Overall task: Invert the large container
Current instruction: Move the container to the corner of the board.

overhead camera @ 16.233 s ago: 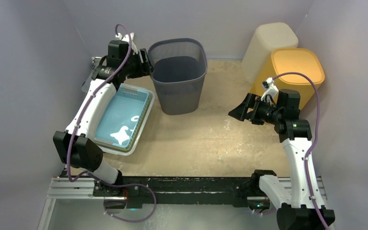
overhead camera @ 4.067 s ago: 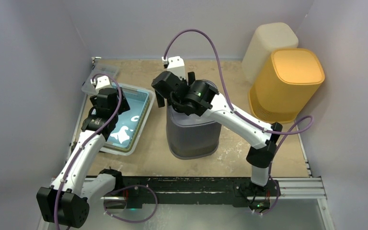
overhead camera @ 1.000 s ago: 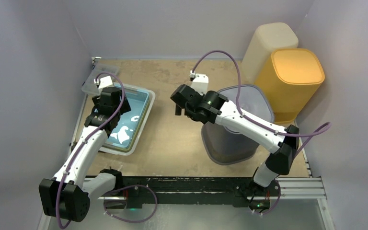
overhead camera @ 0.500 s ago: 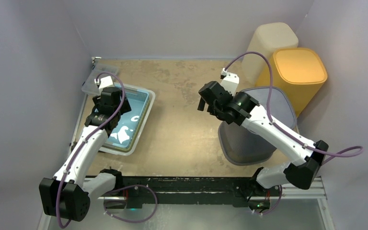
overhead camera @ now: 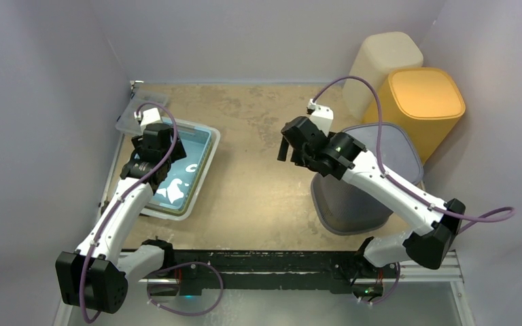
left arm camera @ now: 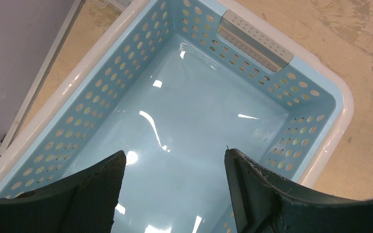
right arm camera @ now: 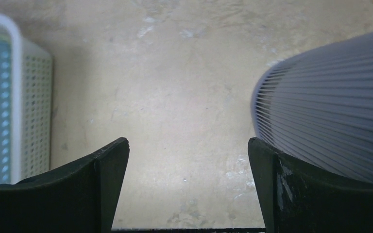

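Right claw (overhead camera: pixel 287 149), jaws apart and empty, hangs just left of the grey bin (overhead camera: pixel 391 142), which stands bottom-up by the yellow bin (overhead camera: pixel 421 102): the flip looks done, only pulling clear remains.

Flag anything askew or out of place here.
Nothing spilled or damaged. The grey container stands bottom-up, close beside the yellow bin; whether they touch is unclear. A clear plastic piece sits skewed at the far-left corner.
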{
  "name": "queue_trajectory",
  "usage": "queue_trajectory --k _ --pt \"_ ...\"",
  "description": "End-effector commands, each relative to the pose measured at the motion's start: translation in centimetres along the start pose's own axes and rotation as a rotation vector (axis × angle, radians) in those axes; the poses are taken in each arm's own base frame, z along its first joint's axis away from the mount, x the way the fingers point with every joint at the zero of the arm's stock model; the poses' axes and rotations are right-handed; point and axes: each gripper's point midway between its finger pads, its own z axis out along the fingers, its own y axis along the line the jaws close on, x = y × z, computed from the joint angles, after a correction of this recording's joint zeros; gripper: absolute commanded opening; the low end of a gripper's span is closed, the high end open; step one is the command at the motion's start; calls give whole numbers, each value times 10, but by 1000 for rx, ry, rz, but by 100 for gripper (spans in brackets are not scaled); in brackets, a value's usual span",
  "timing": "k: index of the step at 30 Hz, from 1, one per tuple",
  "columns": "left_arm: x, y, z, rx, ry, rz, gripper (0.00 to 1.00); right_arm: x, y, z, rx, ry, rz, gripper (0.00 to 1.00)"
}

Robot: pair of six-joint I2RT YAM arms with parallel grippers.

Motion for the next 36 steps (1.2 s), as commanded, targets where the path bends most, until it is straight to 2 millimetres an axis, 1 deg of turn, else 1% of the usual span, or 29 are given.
queue_trajectory --k 1,3,4,5,6,7,8,9,11,12,14,15,17,18,20,22,24,28,31,33,36 --pt "-11 -3 -1 13 -25 -16 73 -24 57 -33 -300 -34 -70 94" --pt "-11 -3 -1 13 -26 -15 73 -39 82 -49 -384 -63 -92 94" --pt "-11 -3 -1 13 -26 -15 73 -49 88 -54 -394 -86 -97 94" --pt "-11 -3 -1 14 -25 -15 73 -65 95 -62 -401 -124 -98 95" --pt "-11 -3 -1 14 -26 -16 73 -76 96 -63 -375 -144 -104 95" --pt "-11 -3 -1 15 -27 -15 73 -86 92 -63 -327 -158 -102 98" --pt "-11 -3 -2 15 -27 -15 73 -101 81 -56 -228 -205 -101 99" --pt "-11 -3 -2 14 -26 -14 73 -109 74 -44 -152 -217 -115 99" --pt "-11 -3 -2 14 -27 -14 73 -132 59 -24 -62 -231 -115 99" --pt "-11 -2 -2 13 -28 -15 73 -143 47 -13 -15 -230 -101 99" --pt "-11 -1 -3 11 -29 -13 73 -158 25 4 63 -231 -70 99" --pt "-11 -2 -3 11 -28 -13 73 -163 19 11 75 -230 -68 99" --pt "-10 -2 -2 11 -25 -11 73 -165 11 25 80 -219 -77 99" --pt "-11 -2 -2 12 -26 -12 73 -165 4 32 89 -205 -75 99" --pt "-11 -2 -2 14 -25 -11 73 -157 -9 44 115 -170 -75 99" --pt "-10 -3 -1 15 -22 -9 73 -146 -20 47 138 -142 -64 99" --pt "-10 -4 -1 19 -21 -9 73 -135 -27 45 141 -130 -54 99" --pt "-10 -5 -1 24 -19 -7 73 -111 -48 35 148 -112 -26 99" --pt "-9 -5 -1 27 -16 -7 73 -101 -59 24 145 -107 14 99" --pt "-9 -5 -1 28 -16 -7 73 -96 -63 16 129 -107 38 99" --pt "-9 -7 -1 33 -14 -7 73 -104 -58 6 74 -138 37 99"
